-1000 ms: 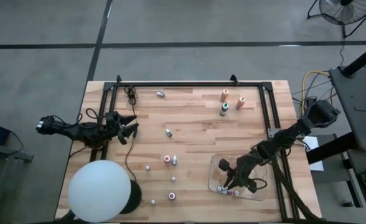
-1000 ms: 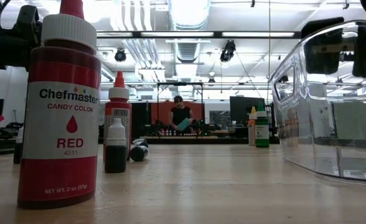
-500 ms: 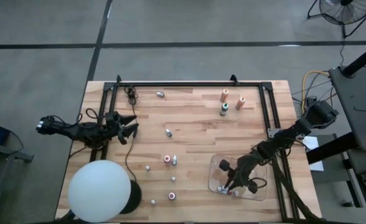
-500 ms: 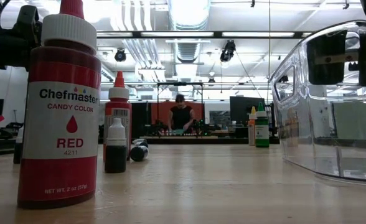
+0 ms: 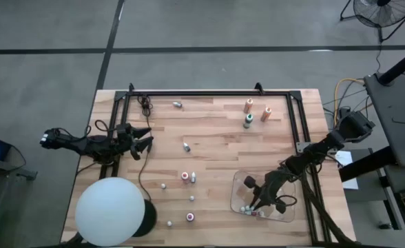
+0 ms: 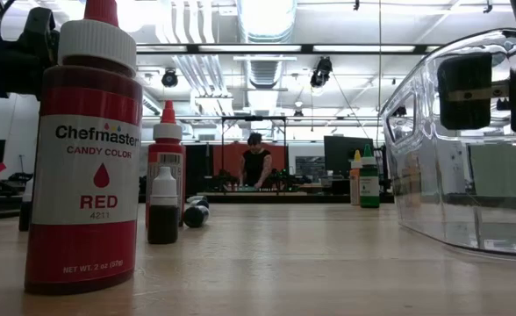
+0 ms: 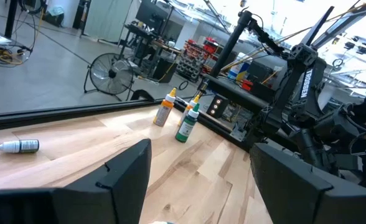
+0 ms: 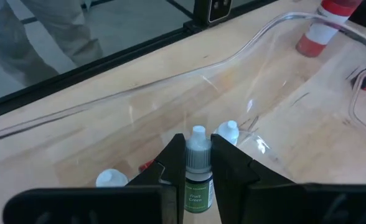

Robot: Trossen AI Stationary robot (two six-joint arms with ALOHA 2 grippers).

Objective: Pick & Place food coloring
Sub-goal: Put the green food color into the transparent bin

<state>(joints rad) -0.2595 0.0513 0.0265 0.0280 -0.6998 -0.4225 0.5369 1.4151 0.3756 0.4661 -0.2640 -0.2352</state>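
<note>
While the left gripper (image 5: 144, 138) waits open over the counter (image 5: 216, 148), the right gripper (image 8: 198, 167) pinches a green food coloring bottle (image 8: 197, 177) inside the clear tray (image 5: 238, 184).

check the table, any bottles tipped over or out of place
Three small bottles lie on their sides: one near the far rail, one mid-table and one beside a red bottle, while the orange and green trio at the far end stands upright. No spills show. The right gripper holds a green-labelled bottle over the clear tray.
</note>
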